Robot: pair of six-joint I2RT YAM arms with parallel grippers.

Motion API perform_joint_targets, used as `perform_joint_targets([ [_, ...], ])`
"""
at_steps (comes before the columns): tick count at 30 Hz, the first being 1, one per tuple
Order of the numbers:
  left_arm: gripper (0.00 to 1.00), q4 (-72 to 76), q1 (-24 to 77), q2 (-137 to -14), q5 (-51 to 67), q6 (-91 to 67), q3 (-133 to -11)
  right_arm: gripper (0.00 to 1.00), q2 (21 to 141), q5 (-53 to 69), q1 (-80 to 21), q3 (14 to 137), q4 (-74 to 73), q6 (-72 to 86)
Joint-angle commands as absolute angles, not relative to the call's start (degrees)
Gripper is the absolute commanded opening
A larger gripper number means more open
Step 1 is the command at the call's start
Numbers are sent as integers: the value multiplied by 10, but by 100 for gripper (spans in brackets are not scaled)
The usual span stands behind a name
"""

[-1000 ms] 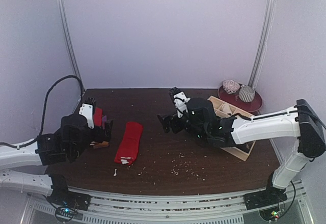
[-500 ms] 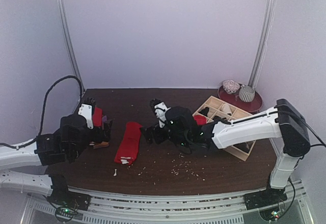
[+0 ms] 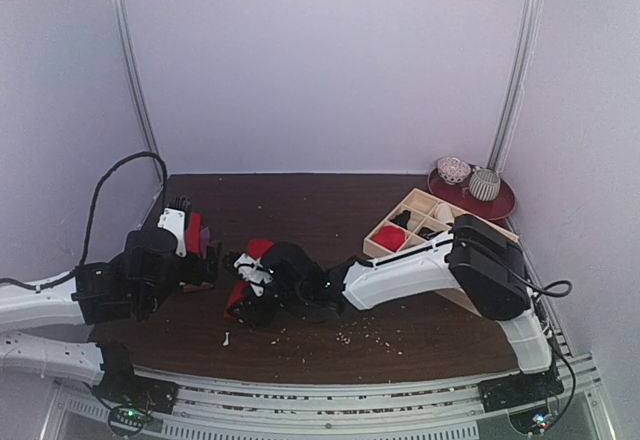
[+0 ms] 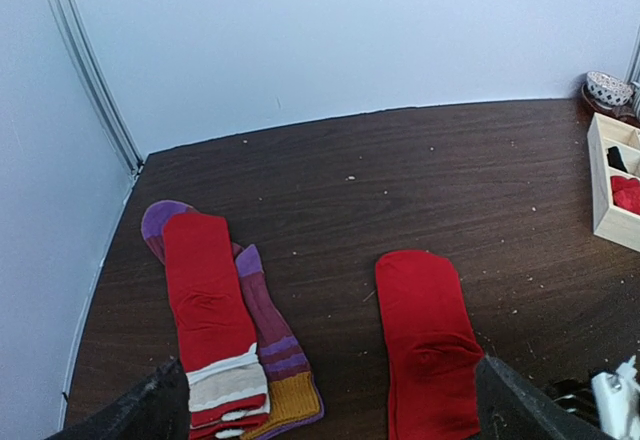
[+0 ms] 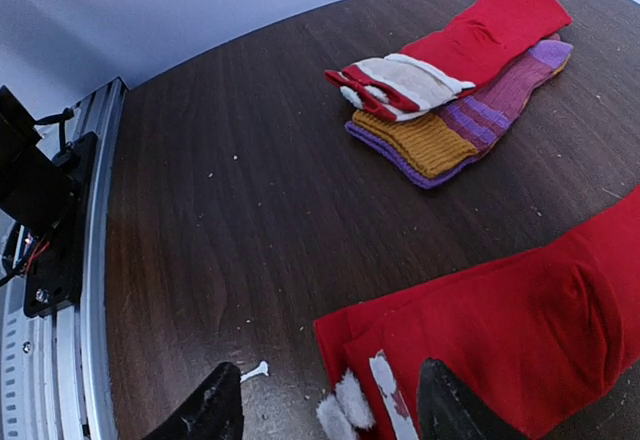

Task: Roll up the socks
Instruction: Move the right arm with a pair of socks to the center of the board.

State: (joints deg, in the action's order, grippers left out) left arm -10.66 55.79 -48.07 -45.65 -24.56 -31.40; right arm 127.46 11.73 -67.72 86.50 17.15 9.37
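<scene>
Socks, three loose. Red sock flat at centre-left of table; cream-cuffed sock lies over purple-orange sock further left. Tray far right, plate behind it. Right gripper: jaws apart, astride red sock's cuff, masking its near end from above; a second ago it hung by the tray. Left gripper: spread wide, empty, unmoved above the pair.
</scene>
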Motion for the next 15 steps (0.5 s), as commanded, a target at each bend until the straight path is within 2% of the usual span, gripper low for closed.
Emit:
perform_joint_targets([
  [1,98,-94,554,-488,-460,-255,-326,57,1320,115,-674,935,87,68],
  [3,98,-95,554,-487,-462,-255,-325,51,1341,78,-672,963,54,71],
  [7,98,-111,554,-481,-477,-272,-325,48,1360,29,-669,975,12,85],
  [15,98,-127,554,-476,-477,-287,-318,47,1301,-12,-662,833,8,143],
])
